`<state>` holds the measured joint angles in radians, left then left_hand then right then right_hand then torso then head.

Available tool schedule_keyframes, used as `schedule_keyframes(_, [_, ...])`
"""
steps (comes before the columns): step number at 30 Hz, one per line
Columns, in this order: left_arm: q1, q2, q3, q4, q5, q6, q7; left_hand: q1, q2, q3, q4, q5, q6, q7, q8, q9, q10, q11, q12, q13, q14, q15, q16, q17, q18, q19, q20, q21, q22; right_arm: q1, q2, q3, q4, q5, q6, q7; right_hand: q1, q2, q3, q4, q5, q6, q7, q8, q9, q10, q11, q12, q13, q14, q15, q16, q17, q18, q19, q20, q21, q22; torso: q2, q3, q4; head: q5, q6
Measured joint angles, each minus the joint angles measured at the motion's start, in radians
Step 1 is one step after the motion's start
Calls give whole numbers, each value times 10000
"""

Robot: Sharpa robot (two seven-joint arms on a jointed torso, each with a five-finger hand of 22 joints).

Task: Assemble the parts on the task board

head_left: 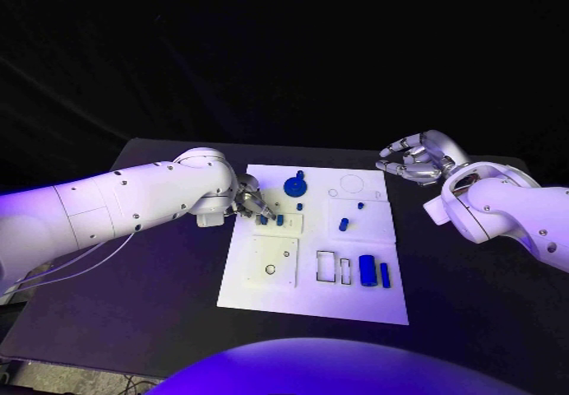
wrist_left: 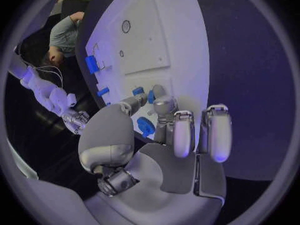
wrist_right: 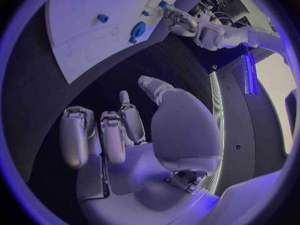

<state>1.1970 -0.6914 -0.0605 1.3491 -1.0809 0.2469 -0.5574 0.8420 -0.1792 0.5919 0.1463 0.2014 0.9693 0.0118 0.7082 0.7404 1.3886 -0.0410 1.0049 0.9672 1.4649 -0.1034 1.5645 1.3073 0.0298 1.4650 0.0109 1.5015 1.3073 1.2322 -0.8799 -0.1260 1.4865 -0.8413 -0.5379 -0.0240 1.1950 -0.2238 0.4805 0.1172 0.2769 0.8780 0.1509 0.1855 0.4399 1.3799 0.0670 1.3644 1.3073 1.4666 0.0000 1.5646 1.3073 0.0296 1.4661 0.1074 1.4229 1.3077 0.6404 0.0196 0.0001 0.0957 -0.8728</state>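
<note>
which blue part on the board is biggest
The blue cylinder near the task board's front right, beside a thinner blue bar. It is wider and longer than the small pieces near the left hand.

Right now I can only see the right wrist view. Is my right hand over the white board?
Observer: No. In the head view the right hand hovers over the black table, beside the task board's far right corner.
Operator: Are there blue parts at the near end?
Observer: Yes, a fat blue cylinder and a thin blue peg lie side by side.
Operator: What's the other hand doing?
Observer: The left wrist view shows the left hand's fingertips at a small blue part; I cannot tell whether it's held.
</note>
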Motion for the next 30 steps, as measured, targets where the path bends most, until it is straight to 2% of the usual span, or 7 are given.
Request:
schedule_keyframes(5, [-2,-11,0,0,5,0,8,70,-41,0,0,161,2,-3,0,-22,38,-37,0,21,0,0,0,7,0,0,0,0,0,0,0,0,-1,0,0,0,0,0,0,0,0,0,0,0,0,0,0,0,0,0,0,0,0,0,0,0,0,-1,0,1,0,-5,0])
schedule_keyframes(9, [-4,-28,0,1,9,0,15,252,23,-21,-21,366,14,-15,2,-58,38,-37,0,22,0,0,0,7,0,0,0,0,0,0,-2,0,-2,0,0,0,0,0,0,0,0,0,0,0,0,0,0,0,0,0,0,0,0,0,0,0,0,-1,-1,1,1,-6,0])
schedule_keyframes(11, [-6,-39,0,4,10,0,17,359,93,-29,-29,690,13,-15,47,-94,38,-37,0,30,0,0,0,7,0,0,0,0,0,0,-4,0,-2,0,0,0,0,0,0,0,0,0,0,0,-1,0,0,0,0,0,0,0,0,0,0,0,0,-2,-1,2,2,-6,0])
schedule_keyframes(14, [-6,-53,0,14,14,0,24,495,149,-29,-29,1002,10,-12,48,-125,38,-37,0,30,0,0,0,7,0,0,0,0,0,0,-4,0,-3,0,0,0,0,0,0,0,0,0,0,0,-1,0,0,0,0,0,0,0,0,0,0,0,0,-2,-1,3,3,-6,0])
schedule_keyframes(19, [-8,-82,0,38,21,0,40,664,188,59,-118,1354,-27,23,84,-167,37,-37,0,54,0,0,0,7,0,0,0,0,0,0,-5,0,-3,0,0,0,0,0,55,1,0,0,0,40,-1,0,0,0,3,0,0,0,0,0,0,0,0,-2,-1,3,2,1,0])
schedule_keyframes(30, [-10,-131,0,55,22,5,43,830,275,203,-261,1393,-28,25,120,-198,73,-73,52,94,0,0,0,6,0,0,0,0,0,0,0,0,-8,0,0,-4,0,0,54,1,0,0,0,40,6,0,0,0,8,0,0,0,0,0,0,0,0,-4,-3,1,2,12,0])
